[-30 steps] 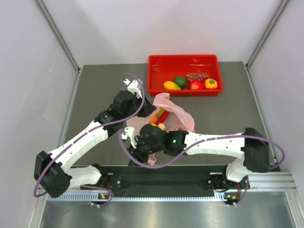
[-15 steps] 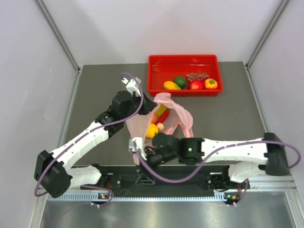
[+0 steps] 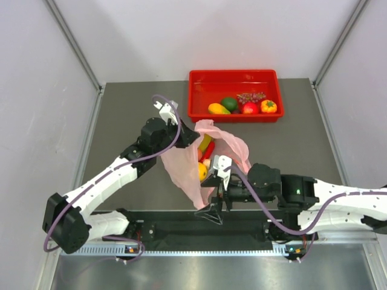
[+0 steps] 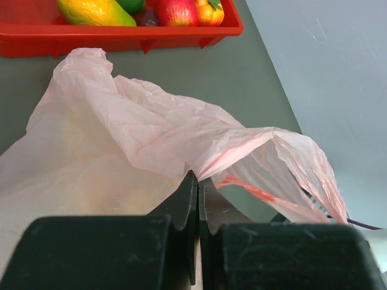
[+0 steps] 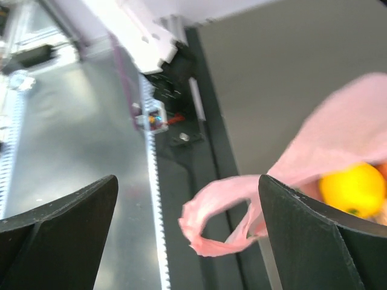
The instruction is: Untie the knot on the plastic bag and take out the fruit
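The pale-pink plastic bag (image 3: 181, 166) hangs lifted over the table's near middle, its mouth gaping. My left gripper (image 3: 186, 135) is shut on a fold of its upper rim (image 4: 198, 181). Fruit shows through the film: a round yellow one (image 3: 202, 171) low down, red and green pieces (image 3: 206, 145) above it. My right gripper (image 3: 216, 199) stands wide open beside the bag's lower end. In the right wrist view a loose handle loop (image 5: 221, 191) dangles between its spread jaws (image 5: 187, 223), touching neither, with the yellow fruit (image 5: 354, 190) behind. The knot is out of view.
A red tray (image 3: 234, 74) at the back holds several fruits, among them dark grapes and a dark green round one; the left wrist view shows its front wall (image 4: 121, 43). The black and aluminium base rail (image 3: 242, 232) runs just under the right gripper.
The right gripper has opened wide and let go of the bag, swinging right and up. The left gripper has kept its hold, and the bag now hangs stretched downward.
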Robot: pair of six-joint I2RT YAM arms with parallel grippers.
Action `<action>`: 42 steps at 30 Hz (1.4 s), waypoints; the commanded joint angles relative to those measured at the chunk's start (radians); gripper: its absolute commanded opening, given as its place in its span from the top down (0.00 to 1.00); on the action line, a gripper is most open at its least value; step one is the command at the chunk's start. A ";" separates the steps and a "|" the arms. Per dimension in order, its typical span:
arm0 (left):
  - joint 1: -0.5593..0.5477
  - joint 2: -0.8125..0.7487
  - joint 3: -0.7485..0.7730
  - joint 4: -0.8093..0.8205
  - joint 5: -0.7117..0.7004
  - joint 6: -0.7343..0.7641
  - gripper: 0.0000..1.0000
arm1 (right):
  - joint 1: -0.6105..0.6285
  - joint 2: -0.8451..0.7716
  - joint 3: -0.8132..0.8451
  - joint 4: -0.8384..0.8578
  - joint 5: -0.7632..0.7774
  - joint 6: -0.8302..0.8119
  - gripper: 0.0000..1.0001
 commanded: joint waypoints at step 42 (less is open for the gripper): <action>-0.007 -0.175 -0.107 -0.018 0.087 -0.011 1.00 | -0.211 0.476 0.006 0.099 0.489 0.178 0.49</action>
